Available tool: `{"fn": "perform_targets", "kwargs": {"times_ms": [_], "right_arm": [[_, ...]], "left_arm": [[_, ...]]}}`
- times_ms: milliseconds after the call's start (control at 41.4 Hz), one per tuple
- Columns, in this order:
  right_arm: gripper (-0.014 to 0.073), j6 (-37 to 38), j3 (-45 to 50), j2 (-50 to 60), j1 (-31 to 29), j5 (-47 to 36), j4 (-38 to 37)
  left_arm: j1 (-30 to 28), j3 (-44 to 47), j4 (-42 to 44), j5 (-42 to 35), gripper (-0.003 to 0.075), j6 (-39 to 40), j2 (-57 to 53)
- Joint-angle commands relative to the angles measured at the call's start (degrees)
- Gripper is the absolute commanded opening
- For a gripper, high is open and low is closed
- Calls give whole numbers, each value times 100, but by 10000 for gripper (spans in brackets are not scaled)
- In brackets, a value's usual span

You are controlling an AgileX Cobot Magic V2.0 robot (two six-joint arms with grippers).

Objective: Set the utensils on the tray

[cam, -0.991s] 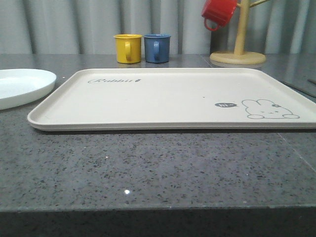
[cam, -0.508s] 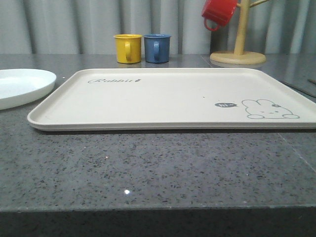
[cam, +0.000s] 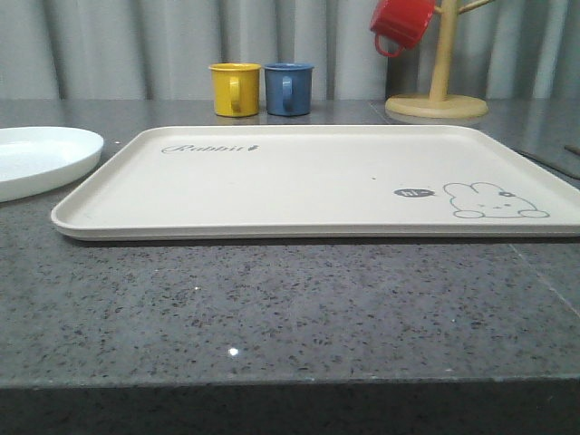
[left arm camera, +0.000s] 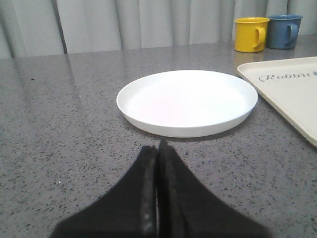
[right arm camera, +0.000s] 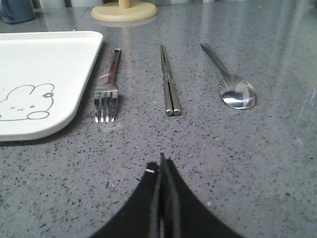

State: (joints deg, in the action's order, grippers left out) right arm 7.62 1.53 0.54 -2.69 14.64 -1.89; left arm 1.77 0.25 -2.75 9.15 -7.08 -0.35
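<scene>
Lying just ahead of the pressed-together right gripper [right arm camera: 161, 163]: fork [right arm camera: 108, 88], chopsticks [right arm camera: 169, 82], spoon [right arm camera: 232, 84]; tray [right arm camera: 74, 106] alongside.

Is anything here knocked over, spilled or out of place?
Nothing stands out. The fork, chopsticks and spoon lie in a tidy row on the counter beside the tray, which has nothing on it. The plate sits flat, and both mugs stand upright.
</scene>
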Motion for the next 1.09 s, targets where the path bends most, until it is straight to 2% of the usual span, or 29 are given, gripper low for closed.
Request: {"fn": "perform_targets", "kwargs": {"times_ms": [0, 314, 435, 580, 750, 895, 1064], "right_arm": [[-69, -52, -19, 99, 1, -459, -20], [-69, -52, -19, 99, 2, -503, -20], [-69, -52, -19, 99, 2, -574, -20], [-69, -52, -226, 99, 2, -958, -1], [-69, -52, -941, 99, 2, -836, -1], [-69, -52, -1661, 68, 2, -348, -1], [-69, -52, -2605, -480, 2, 555, -1]], "left_arm": [[-20, 19, -41, -504, -19, 44, -111], [-20, 19, -41, -536, -19, 44, -111], [-20, 19, -41, -915, -19, 44, -111], [-20, -130, -186, -1745, -19, 44, -111], [-20, -754, -216, -1813, -19, 44, -111], [-20, -1504, -178, -1308, -19, 44, -31], [-20, -2387, 424, 129, -19, 44, 468]]}}
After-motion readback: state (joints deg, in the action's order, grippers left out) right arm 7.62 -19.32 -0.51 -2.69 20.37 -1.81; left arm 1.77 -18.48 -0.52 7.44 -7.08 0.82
